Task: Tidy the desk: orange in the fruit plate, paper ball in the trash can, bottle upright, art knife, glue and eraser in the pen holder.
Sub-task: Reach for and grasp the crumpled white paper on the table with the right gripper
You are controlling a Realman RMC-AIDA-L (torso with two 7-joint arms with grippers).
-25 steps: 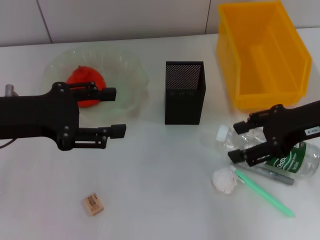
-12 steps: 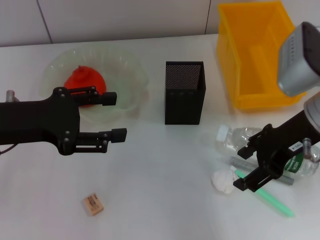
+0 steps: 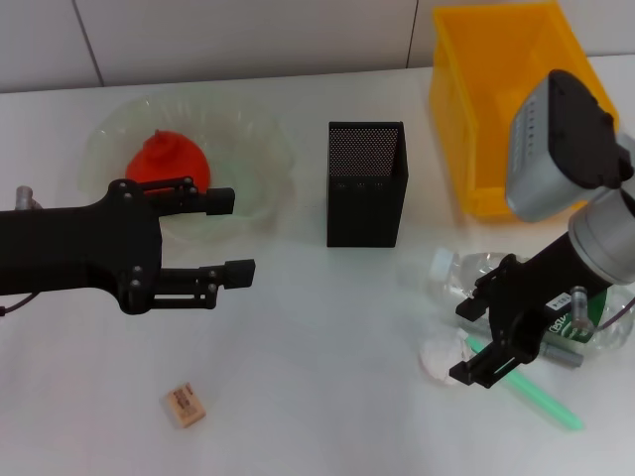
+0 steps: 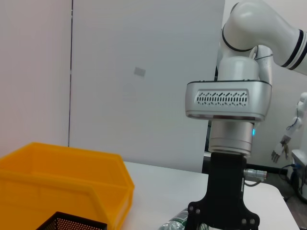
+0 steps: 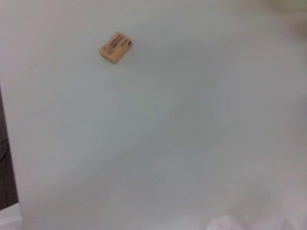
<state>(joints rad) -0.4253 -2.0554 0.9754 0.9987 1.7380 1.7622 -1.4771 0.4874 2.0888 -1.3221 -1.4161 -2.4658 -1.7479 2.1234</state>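
Note:
The orange (image 3: 164, 159) lies in the pale-green fruit plate (image 3: 253, 139). My left gripper (image 3: 230, 233) hangs open just in front of the plate, holding nothing. The bottle (image 3: 466, 273) lies on its side at the right. My right gripper (image 3: 470, 342) stands open over it, fingertips beside the paper ball (image 3: 437, 359). The green art knife (image 3: 541, 397) lies close by, and a grey stick (image 3: 568, 359) that may be the glue peeks out under the arm. The eraser (image 3: 185, 406) sits alone at the front left, also in the right wrist view (image 5: 115, 47). The black pen holder (image 3: 367, 183) stands mid-table.
The yellow trash can (image 3: 516, 99) stands at the back right, behind the right arm; the left wrist view shows it too (image 4: 62, 177). Bare white table lies between the eraser and the paper ball.
The right arm has come down, tipping its hand more steeply downward, and its gripper has moved off the bottle toward the paper ball. The left gripper has drifted slightly nearer, away from the plate.

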